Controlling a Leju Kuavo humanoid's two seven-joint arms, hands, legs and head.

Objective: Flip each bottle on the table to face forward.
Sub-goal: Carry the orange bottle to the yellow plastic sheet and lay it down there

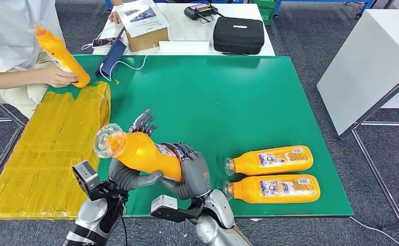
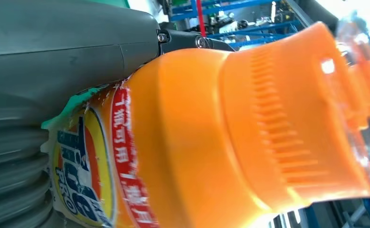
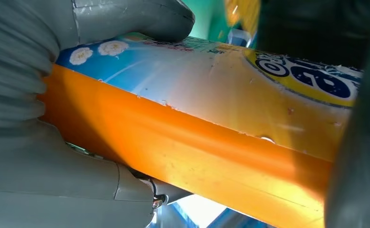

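Observation:
An orange bottle (image 1: pixel 138 152) with a clear cap is held above the table's near edge, cap pointing up and left. My left hand (image 1: pixel 130 171) grips it from below and behind, fingers showing past its neck. My right hand (image 1: pixel 193 171) grips its base end. Up close, the left wrist view shows the bottle's shoulder and label (image 2: pixel 211 137), and the right wrist view shows its labelled side (image 3: pixel 211 123) against the hand (image 3: pixel 54 166). Two more orange bottles (image 1: pixel 271 160) (image 1: pixel 274 188) lie on their sides at the near right, caps to the left. A person at far left holds another bottle (image 1: pixel 61 54).
The green table (image 1: pixel 228 97) has yellow sheeting (image 1: pixel 48 154) over its left part. Behind it a white table carries a cardboard box (image 1: pixel 143 25) and a black case (image 1: pixel 238 35). A white table (image 1: pixel 366 61) stands to the right.

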